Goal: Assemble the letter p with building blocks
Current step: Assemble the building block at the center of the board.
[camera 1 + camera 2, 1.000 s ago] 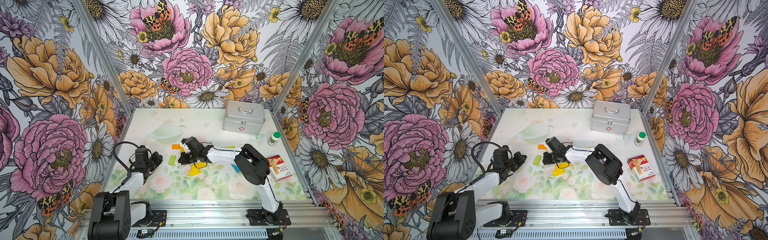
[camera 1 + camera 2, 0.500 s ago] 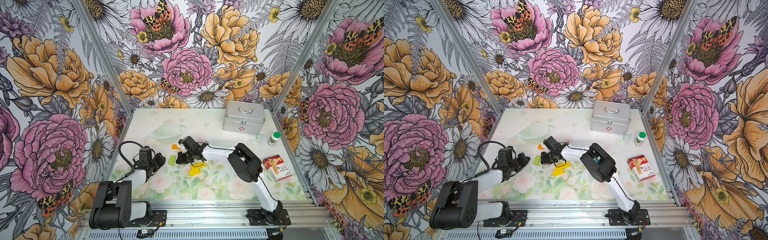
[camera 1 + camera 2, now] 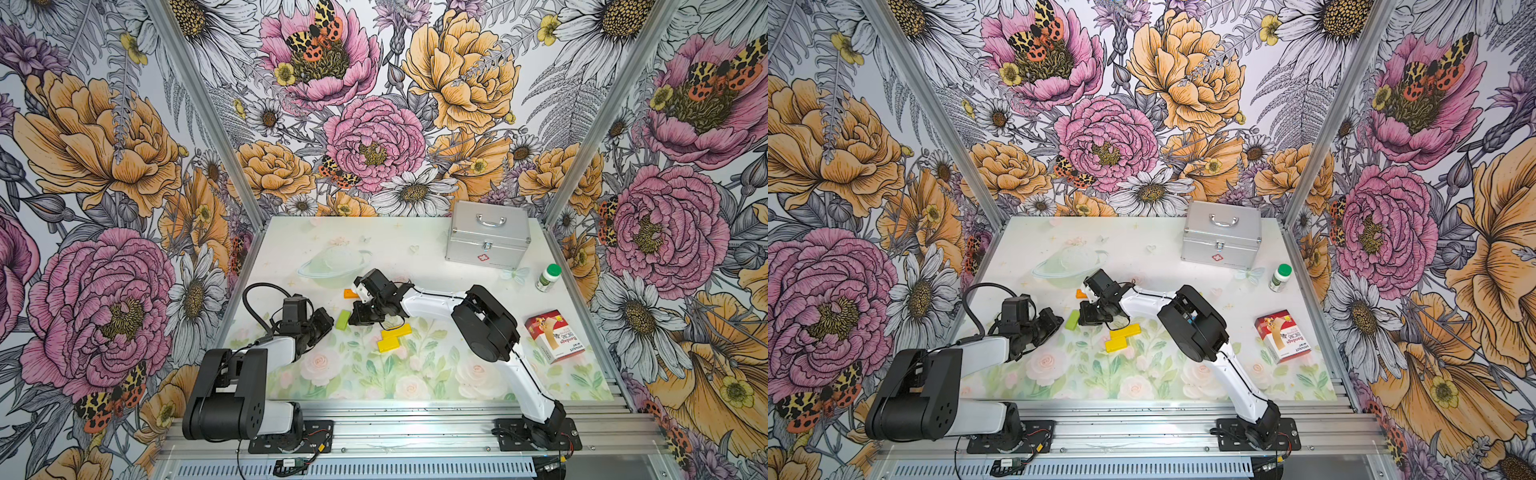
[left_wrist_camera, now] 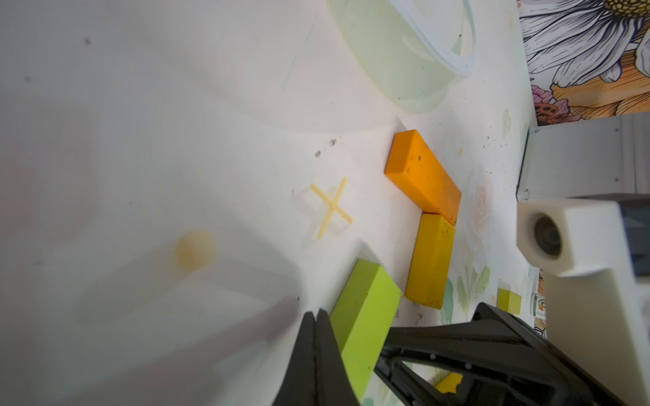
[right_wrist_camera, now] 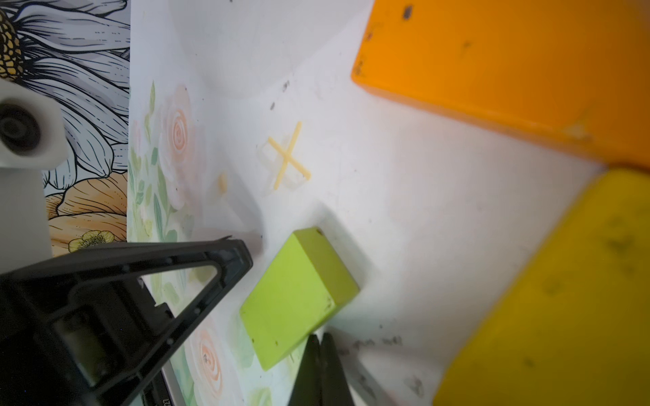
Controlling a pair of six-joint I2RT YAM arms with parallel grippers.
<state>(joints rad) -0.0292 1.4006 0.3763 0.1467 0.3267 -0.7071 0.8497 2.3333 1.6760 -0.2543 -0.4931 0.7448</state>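
While left gripper and right gripper are closed, empty, step: likely nudging green block into place.
Green block: between grippers, just left of yellow block.
Next: push right, flush with yellow.

A lime-green block lies flat and skewed on the worktop. Just beside it, an orange block and a yellow block lie flat, with their ends meeting at an angle. Nearer the front edge, two more yellow blocks lie flat, touching and staggered.
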